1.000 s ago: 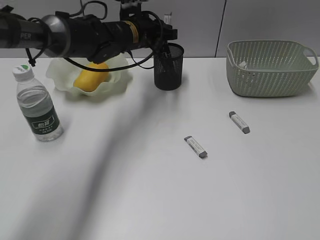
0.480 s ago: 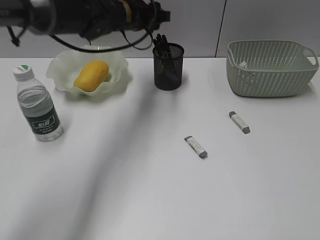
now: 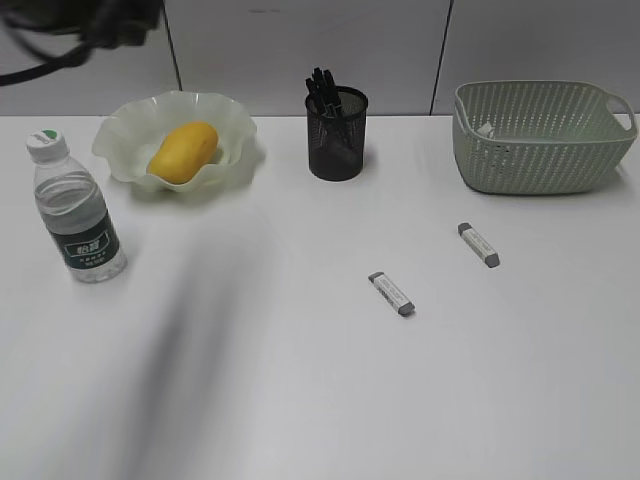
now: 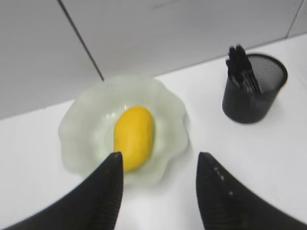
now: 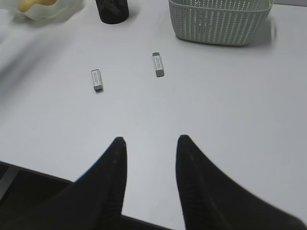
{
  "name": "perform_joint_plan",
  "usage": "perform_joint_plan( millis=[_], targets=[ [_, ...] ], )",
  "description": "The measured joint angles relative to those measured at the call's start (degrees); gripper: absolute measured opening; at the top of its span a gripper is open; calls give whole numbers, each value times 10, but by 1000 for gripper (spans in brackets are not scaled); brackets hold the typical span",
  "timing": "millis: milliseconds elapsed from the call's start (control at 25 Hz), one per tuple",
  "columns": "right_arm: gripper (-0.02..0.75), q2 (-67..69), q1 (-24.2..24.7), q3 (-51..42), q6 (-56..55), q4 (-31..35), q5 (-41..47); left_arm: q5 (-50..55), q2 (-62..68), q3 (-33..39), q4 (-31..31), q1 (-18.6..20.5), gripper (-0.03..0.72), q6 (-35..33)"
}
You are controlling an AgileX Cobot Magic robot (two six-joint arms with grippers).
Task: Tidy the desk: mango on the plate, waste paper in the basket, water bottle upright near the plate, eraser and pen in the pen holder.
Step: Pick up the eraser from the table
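Exterior view shows the desk [image 3: 300, 400], a broad plain white top with a soft grey shadow streak running down its left half, backed by a pale grey panelled wall with dark vertical seams. The mango [image 3: 183, 151], smooth, oval and yellow-orange, lies inside the plate [image 3: 120, 140], a pale green translucent dish with a wavy ruffled rim at the back left. The water bottle [image 3: 73, 209] stands upright in front of and to the left of the plate, near it but apart, clear with a white cap and a dark green label. The pen holder [image 3: 337, 140], a black wire-mesh cup, stands to the right of the plate with dark pens [image 3: 322, 88] sticking out of its top. Two small grey-ended white erasers lie flat on the bare desk, well apart from the holder: one eraser [image 3: 391, 293] near the middle, the second eraser [image 3: 478, 244] further right and nearer the basket [image 3: 545, 150], a pale green perforated tub at the back right. A white scrap seen through its left wall may be the waste paper [image 3: 485, 129], though it is too small to be sure. A blurred piece of the left arm [image 3: 80, 25] crosses the top left corner. From the left wrist camera, the left gripper [image 4: 160, 184] hangs above the plate's near rim, its dark fingers spread wide and holding nothing. From the right wrist camera, the right gripper [image 5: 149, 163] sits over bare desk, fingers likewise parted and empty.
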State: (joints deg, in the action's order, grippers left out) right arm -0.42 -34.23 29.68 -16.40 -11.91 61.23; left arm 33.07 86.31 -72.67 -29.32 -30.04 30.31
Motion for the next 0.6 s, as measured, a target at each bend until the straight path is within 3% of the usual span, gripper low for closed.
perform_joint_plan(
  millis=[280,440,600],
  targets=[
    [290,0,0,0,0,-3,0,186,-350,233,89,0,372,-54],
    [290,0,0,0,0,-4,-1,242,-536,302,167,0,372,-139],
    [289,0,0,0,0,-4,-1,270,-667,353,203,0,363,-201]
  ],
)
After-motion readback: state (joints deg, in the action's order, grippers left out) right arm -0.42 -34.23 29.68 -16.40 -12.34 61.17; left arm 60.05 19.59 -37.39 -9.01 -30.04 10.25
